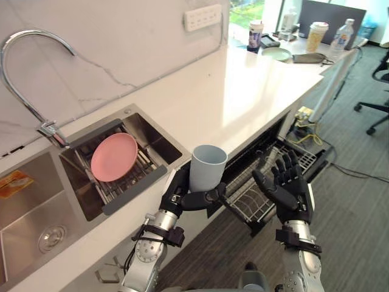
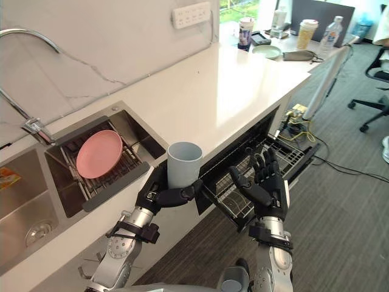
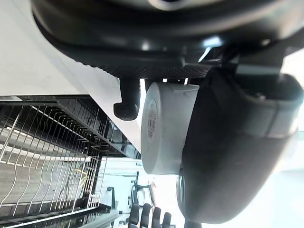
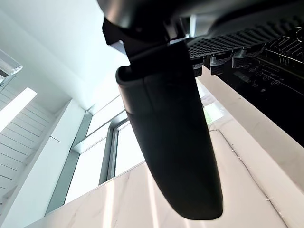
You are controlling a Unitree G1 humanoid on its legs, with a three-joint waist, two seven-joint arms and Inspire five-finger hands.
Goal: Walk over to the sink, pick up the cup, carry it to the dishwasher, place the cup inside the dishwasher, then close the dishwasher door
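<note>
The left hand [image 1: 180,196] curls its fingers round the bottom of the pale blue cup [image 1: 208,165]. The cup is upright at the bench [image 1: 243,91] edge, beside the dishwasher rack [image 1: 244,198]. It looks light, hard and slippery. The right hand [image 1: 289,190] has its fingers spread open.

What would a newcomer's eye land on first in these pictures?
The pale blue cup, held upright by the left hand at the counter edge, near the pulled-out dishwasher rack. Next, the right hand, open beside it, and the pink plate in the sink.
</note>
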